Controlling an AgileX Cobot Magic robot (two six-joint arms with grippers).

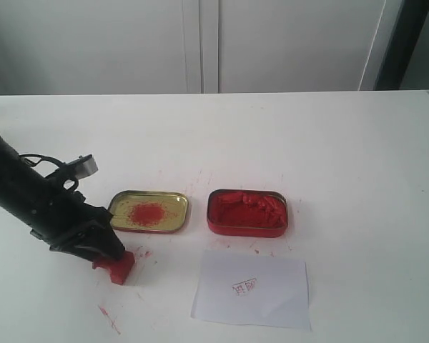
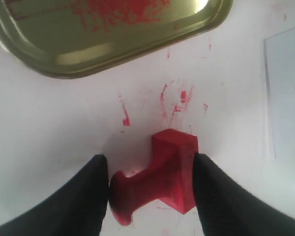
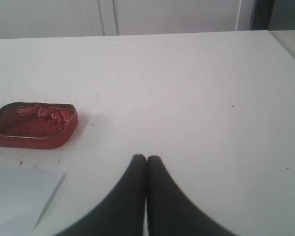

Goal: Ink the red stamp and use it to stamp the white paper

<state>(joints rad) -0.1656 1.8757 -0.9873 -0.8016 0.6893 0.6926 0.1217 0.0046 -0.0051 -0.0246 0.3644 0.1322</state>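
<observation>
The red stamp (image 1: 116,266) (image 2: 160,184) lies on its side on the white table, left of the white paper (image 1: 264,296) (image 2: 286,93) (image 3: 17,194), which carries a small red imprint. My left gripper (image 1: 109,259) (image 2: 151,158) is down at the table with its two black fingers against the stamp's ends, one on the knob and one on the square block. My right gripper (image 3: 146,158) hovers over bare table to the right of the ink tin, shut with nothing in it; it does not show in the exterior view.
The red tin of ink paste (image 1: 247,212) (image 3: 33,125) stands open just behind the paper. The gold lid (image 1: 149,211) (image 2: 103,34) with a red smear lies to its left, close behind the stamp. Red ink flecks mark the table around the stamp.
</observation>
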